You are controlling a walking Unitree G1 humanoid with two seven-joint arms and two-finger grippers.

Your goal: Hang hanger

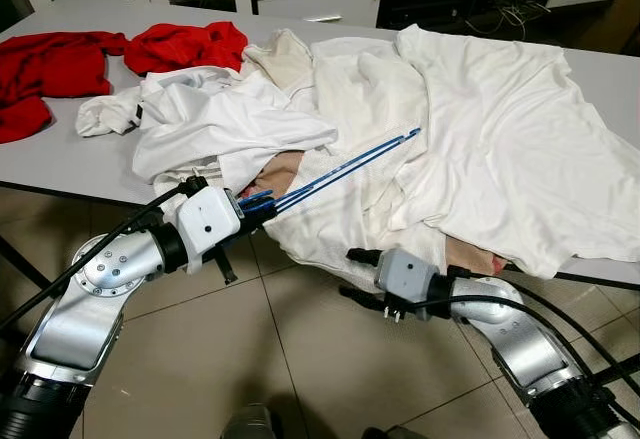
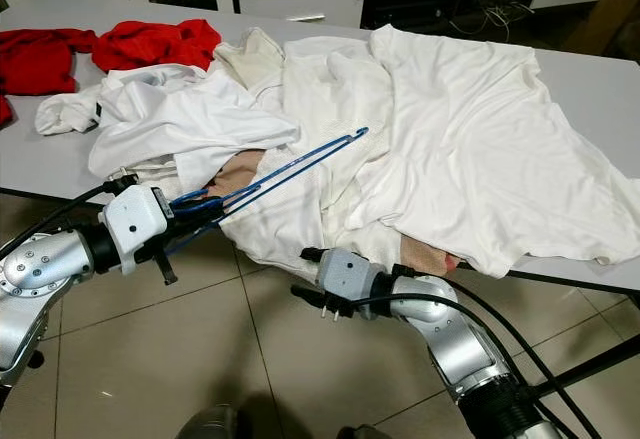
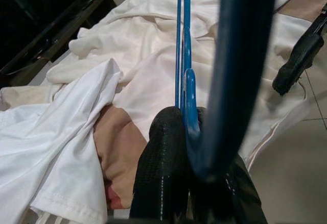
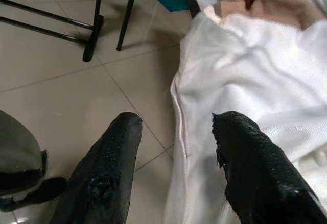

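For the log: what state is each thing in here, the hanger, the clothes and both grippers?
Blue hanger: held at one end, bare, in the air above the white clothes.
Left gripper: fingers shut on the hanger, at the table's front edge.
Right gripper: fingers open, holding nothing, by the cloth hanging off the table.
White clothes: crumpled in a heap, partly draped over the edge.
Red clothes: bunched at the far left.

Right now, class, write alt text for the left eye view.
The left gripper holds a blue hanger over white clothes heaped on a grey table. The right gripper waits open by the table's edge; red clothes lie far left.
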